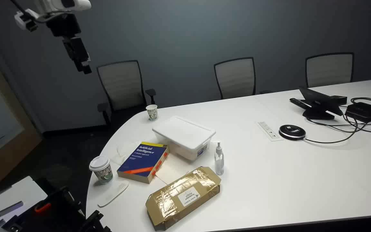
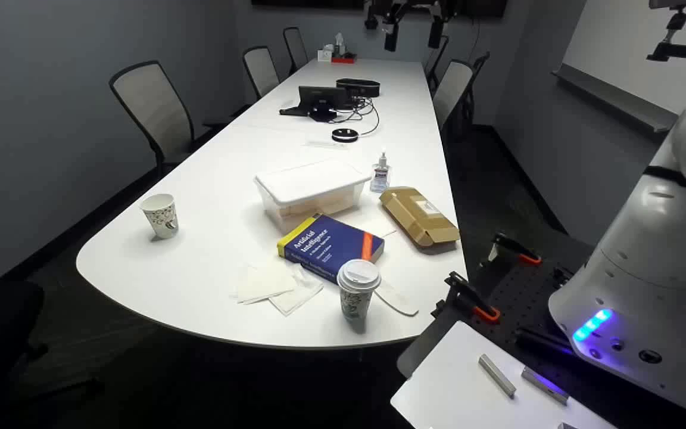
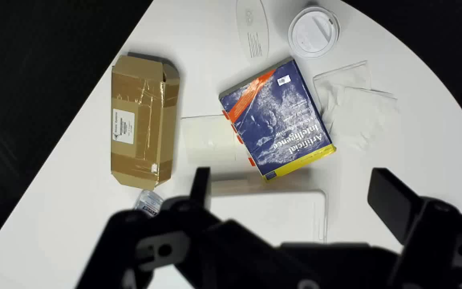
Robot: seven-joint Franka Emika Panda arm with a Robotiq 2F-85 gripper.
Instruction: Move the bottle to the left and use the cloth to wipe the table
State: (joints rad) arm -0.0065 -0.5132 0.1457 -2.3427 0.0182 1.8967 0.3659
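The bottle (image 1: 219, 161) is small, slim and clear with a pale pump cap. It stands upright on the white table (image 1: 295, 180) between the lidded box and the cardboard box. It also shows in an exterior view (image 2: 380, 176) and, partly hidden by a finger, in the wrist view (image 3: 147, 202). Thin pale cloths (image 2: 265, 285) lie at the curved end of the table, beside the book; they also show in the wrist view (image 3: 359, 106). Another pale sheet (image 3: 210, 139) lies between book and cardboard box. My gripper (image 3: 293, 184) is open and empty, high above the table; it also shows in both exterior views (image 1: 84, 66) (image 2: 414, 39).
A lidded plastic box (image 2: 310, 182) stands mid-table. Near it are a blue book (image 2: 331, 244), a cardboard box (image 2: 419, 215), a lidded cup (image 2: 357, 292), an open cup (image 2: 160, 215) and a flat pale strip (image 1: 113, 193). A puck (image 1: 291, 132) and cables lie farther along.
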